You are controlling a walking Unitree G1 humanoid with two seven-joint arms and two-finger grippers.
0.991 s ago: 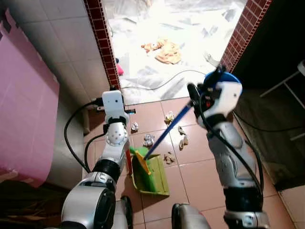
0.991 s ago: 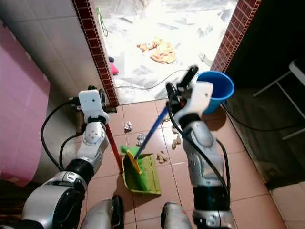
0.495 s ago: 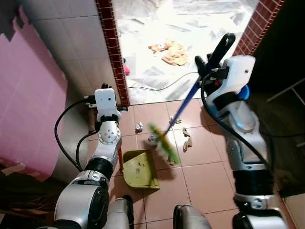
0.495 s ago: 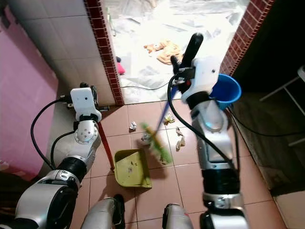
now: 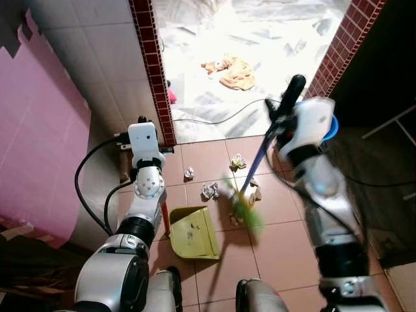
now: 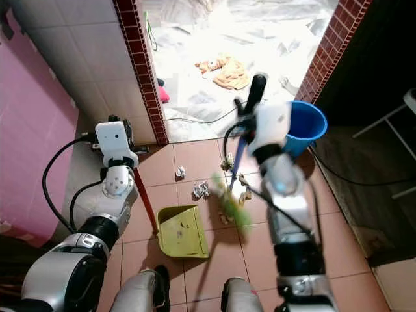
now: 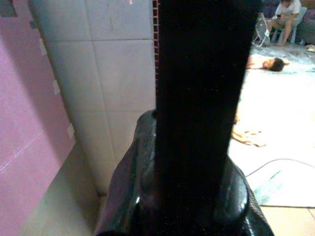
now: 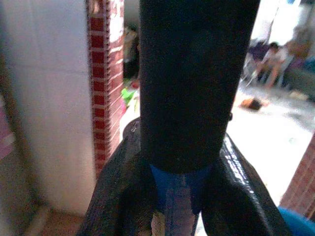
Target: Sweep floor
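Note:
My right gripper (image 5: pixel 286 107) is shut on the blue handle (image 5: pixel 258 159) of a broom, held out over the tiled floor. The broom's green bristles (image 5: pixel 246 209) are blurred, low over the floor, right of the yellow-green dustpan (image 5: pixel 192 232). Small bits lie in the pan. Its red handle (image 6: pixel 145 201) rises to my left gripper (image 6: pixel 132 170), which is shut on it. Crumpled paper scraps (image 5: pixel 209 190) lie beyond the pan, with more (image 5: pixel 236 162) near the broom. The right wrist view has the blue handle (image 8: pixel 179 199) between the black fingers.
A blue bucket (image 6: pixel 307 127) stands by the right brick post (image 5: pixel 338 45). A black cable (image 5: pixel 214 119) and an orange cloth (image 5: pixel 234 71) lie in the bright doorway. Pink foam mat (image 5: pixel 39 149) leans on the left wall. People (image 7: pixel 283 10) sit and lie far off.
The broom head has swung out of the dustpan and off to the right, toward the paper scraps. My right arm rose, then dropped. The camera has shifted.

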